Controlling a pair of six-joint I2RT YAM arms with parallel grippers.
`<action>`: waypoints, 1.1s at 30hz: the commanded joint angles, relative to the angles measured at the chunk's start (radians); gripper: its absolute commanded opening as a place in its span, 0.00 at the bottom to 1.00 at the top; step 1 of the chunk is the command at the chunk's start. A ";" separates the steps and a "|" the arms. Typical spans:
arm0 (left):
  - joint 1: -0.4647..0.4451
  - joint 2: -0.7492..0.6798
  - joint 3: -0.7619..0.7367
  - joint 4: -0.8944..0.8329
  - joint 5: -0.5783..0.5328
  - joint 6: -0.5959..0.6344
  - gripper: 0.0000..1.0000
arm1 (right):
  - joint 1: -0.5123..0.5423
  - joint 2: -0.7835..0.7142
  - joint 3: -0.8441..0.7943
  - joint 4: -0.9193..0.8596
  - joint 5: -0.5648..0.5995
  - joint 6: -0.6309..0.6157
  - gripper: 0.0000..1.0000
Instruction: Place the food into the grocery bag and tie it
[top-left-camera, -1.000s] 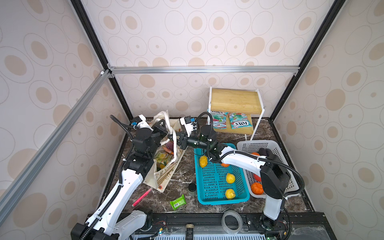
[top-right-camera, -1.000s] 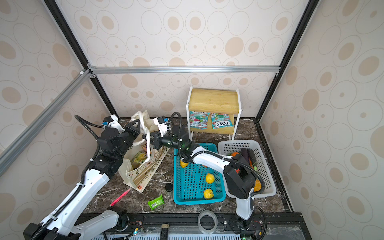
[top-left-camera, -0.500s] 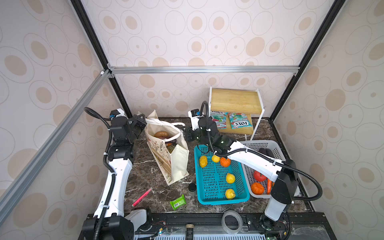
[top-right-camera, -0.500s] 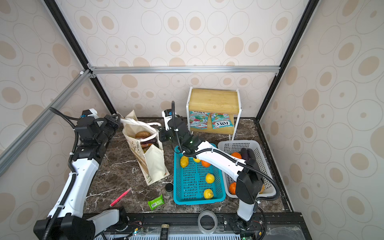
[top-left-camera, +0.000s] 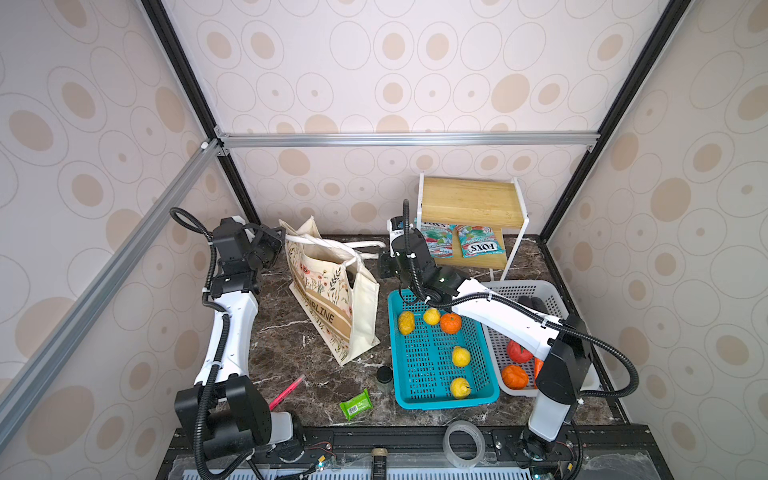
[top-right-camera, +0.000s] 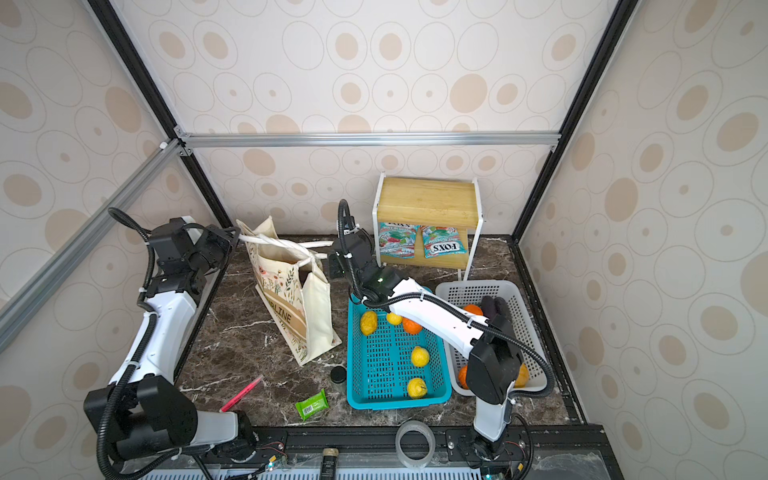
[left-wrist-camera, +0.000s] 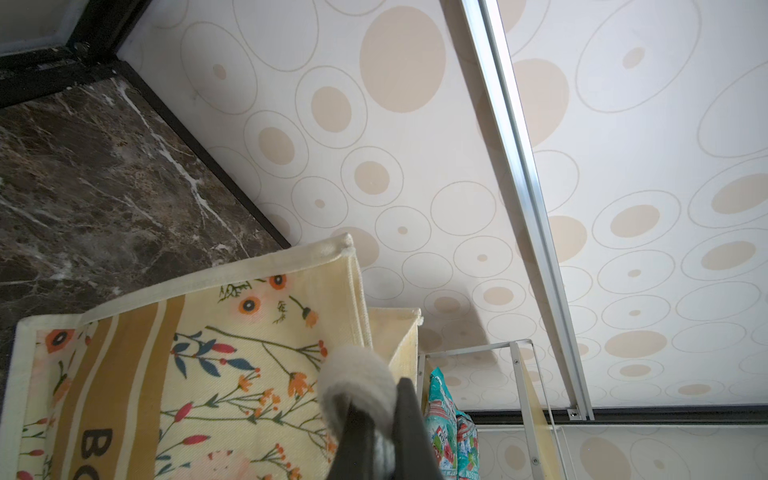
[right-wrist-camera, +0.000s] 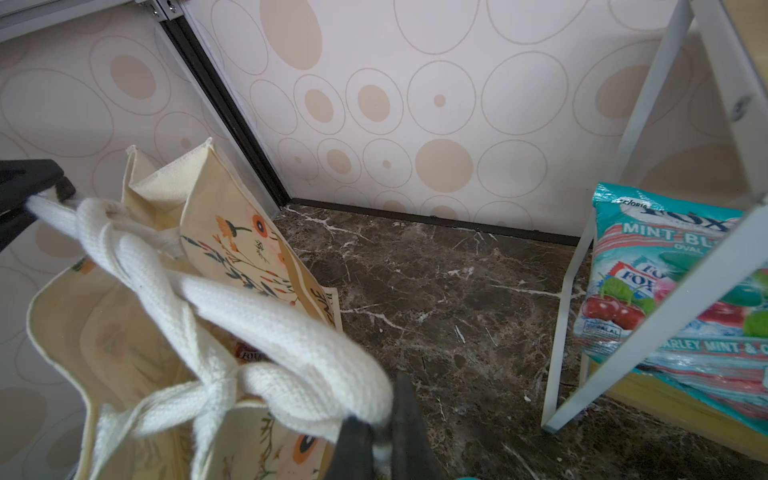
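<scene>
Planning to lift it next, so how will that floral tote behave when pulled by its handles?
Probably floppy: the tote shows creased, folding cloth walls. Its handles look soft and woven, so the knot likely holds. Tall and narrow, it may tip if released.

Left arm upright, wrist bent inward, left fingers pinched tight. Right arm stretched toward it, right fingers pinched tight.
</scene>
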 joint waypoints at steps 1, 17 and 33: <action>0.124 0.038 0.109 0.152 -0.260 -0.020 0.00 | -0.101 -0.020 0.073 -0.097 0.264 -0.064 0.00; 0.132 0.070 0.089 0.181 -0.322 -0.022 0.00 | -0.199 0.183 0.415 -0.192 0.117 -0.133 0.00; 0.063 0.073 -0.081 0.423 -0.260 -0.061 0.00 | -0.218 0.506 0.903 -0.252 0.042 -0.266 0.00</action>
